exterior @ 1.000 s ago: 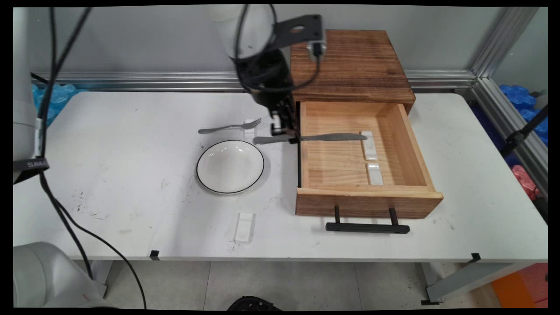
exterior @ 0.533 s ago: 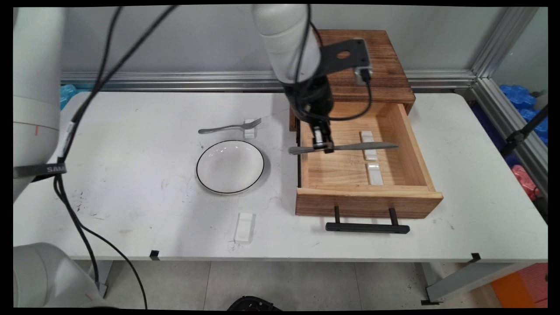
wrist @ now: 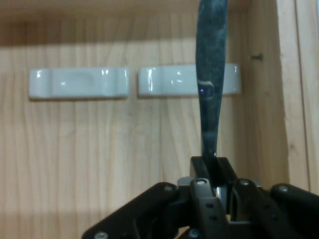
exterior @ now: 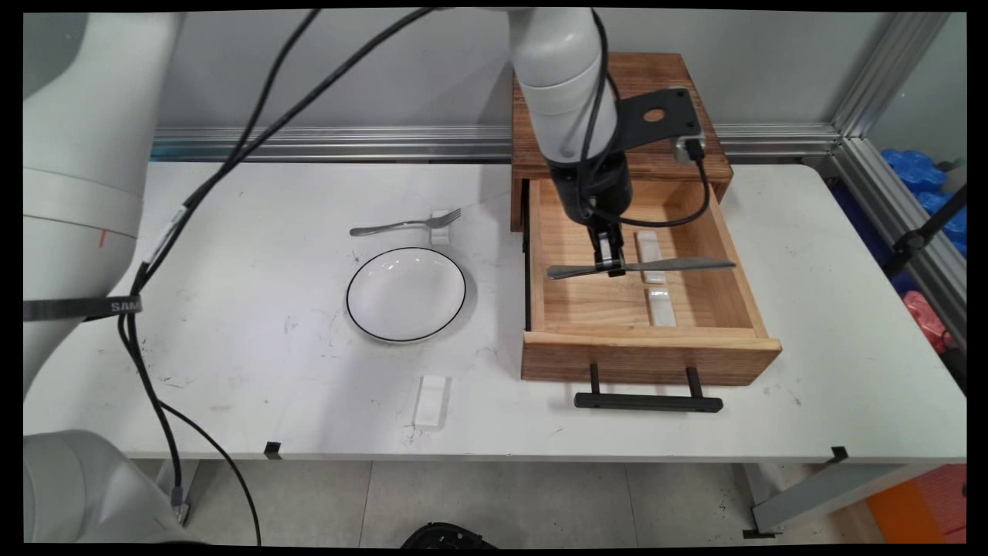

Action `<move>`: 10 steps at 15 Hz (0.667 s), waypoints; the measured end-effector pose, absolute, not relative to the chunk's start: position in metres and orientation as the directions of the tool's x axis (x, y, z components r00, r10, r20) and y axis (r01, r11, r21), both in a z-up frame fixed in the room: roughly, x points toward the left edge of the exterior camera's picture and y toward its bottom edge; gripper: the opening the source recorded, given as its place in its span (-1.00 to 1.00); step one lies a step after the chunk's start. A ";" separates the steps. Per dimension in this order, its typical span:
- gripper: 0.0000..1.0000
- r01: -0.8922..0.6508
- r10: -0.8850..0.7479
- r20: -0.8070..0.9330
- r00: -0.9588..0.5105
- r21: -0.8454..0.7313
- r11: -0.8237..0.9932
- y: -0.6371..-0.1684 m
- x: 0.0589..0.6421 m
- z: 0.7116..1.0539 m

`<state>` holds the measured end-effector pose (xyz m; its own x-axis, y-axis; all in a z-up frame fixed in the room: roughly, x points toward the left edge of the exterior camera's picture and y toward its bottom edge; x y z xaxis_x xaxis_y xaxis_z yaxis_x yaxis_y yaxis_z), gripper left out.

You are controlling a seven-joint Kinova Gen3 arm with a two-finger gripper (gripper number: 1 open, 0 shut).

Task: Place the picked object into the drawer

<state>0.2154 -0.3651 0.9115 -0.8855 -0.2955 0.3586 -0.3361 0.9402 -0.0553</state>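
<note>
My gripper (exterior: pixel 610 262) is shut on a metal knife (exterior: pixel 679 265), gripping it near the middle so it lies level, handle to the left and blade to the right. It hangs over the open wooden drawer (exterior: pixel 617 359), well above the drawer floor. In the hand view the knife (wrist: pixel 210 89) runs up from my gripper (wrist: pixel 214 174) and crosses over one of two white ceramic rests (wrist: pixel 169 80) lying end to end; the other rest (wrist: pixel 79 82) is bare. In the main view the two rests (exterior: pixel 662 306) lie right of the gripper.
The drawer belongs to a dark wooden cabinet (exterior: pixel 633 100) at the back, with a black handle (exterior: pixel 647 401) in front. A white bowl (exterior: pixel 406 294) sits mid-table, a fork (exterior: pixel 401 225) propped on a small rest behind it, and another white rest (exterior: pixel 431 401) near the front edge.
The gripper has carried the knife rightward from over the drawer's left wall to over the drawer floor, and slightly lower. Bowl, fork and rests have stayed put.
</note>
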 end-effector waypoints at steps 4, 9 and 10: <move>-1.00 -0.330 -0.295 0.355 -0.887 -0.042 0.943 -0.375 0.206 0.902; -1.00 -0.322 -0.292 0.348 -0.891 -0.029 0.946 -0.380 0.201 0.885; -1.00 -0.320 -0.292 0.345 -0.892 -0.027 0.947 -0.381 0.201 0.881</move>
<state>0.2013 -0.3812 0.8806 -0.8921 -0.2915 0.3451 -0.3200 0.9470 -0.0272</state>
